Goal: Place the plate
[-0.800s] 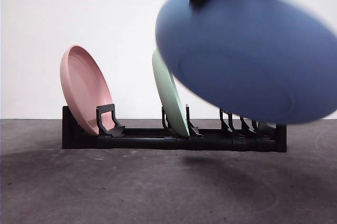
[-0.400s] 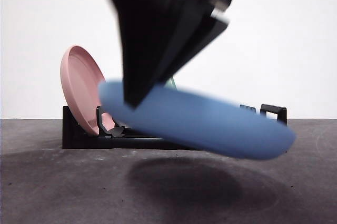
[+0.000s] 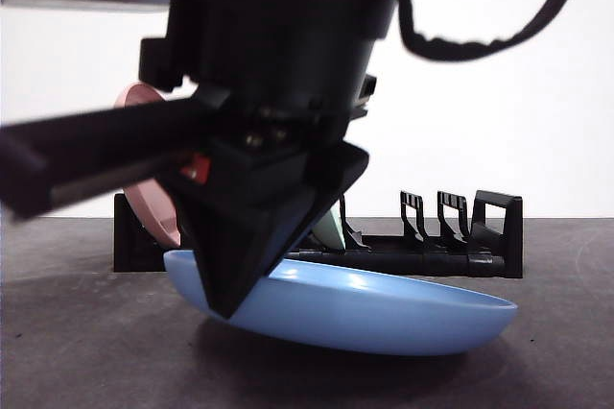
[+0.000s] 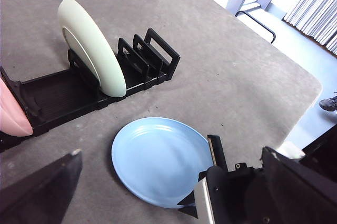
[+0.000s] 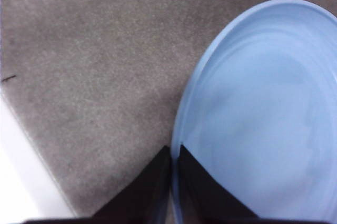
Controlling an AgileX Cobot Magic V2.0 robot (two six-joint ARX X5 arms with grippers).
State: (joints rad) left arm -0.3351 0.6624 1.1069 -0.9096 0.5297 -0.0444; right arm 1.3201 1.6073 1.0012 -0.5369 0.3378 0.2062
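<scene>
The blue plate (image 3: 384, 308) (image 4: 158, 161) lies low over the table in front of the rack, tilted a little, with its gripped side raised. My right gripper (image 3: 225, 305) (image 5: 174, 153) is shut on the plate's rim (image 5: 181, 129), one jaw on each side of it. This arm fills the front view, big and dark, and hides much of the rack. In the left wrist view my left gripper (image 4: 171, 152) hangs high above the table, jaws wide apart and holding nothing.
The black plate rack (image 3: 432, 260) (image 4: 63, 95) stands behind the blue plate. It holds a pink plate (image 3: 158, 222) (image 4: 10, 113) at one end and a pale green plate (image 4: 92, 45) near the middle. The table's edge (image 4: 295, 77) lies beyond the rack's slotted end.
The right arm has come down and to the left, carrying the blue plate from high on the right to table level in front of the rack. The plate has turned from steeply tilted to nearly flat.
</scene>
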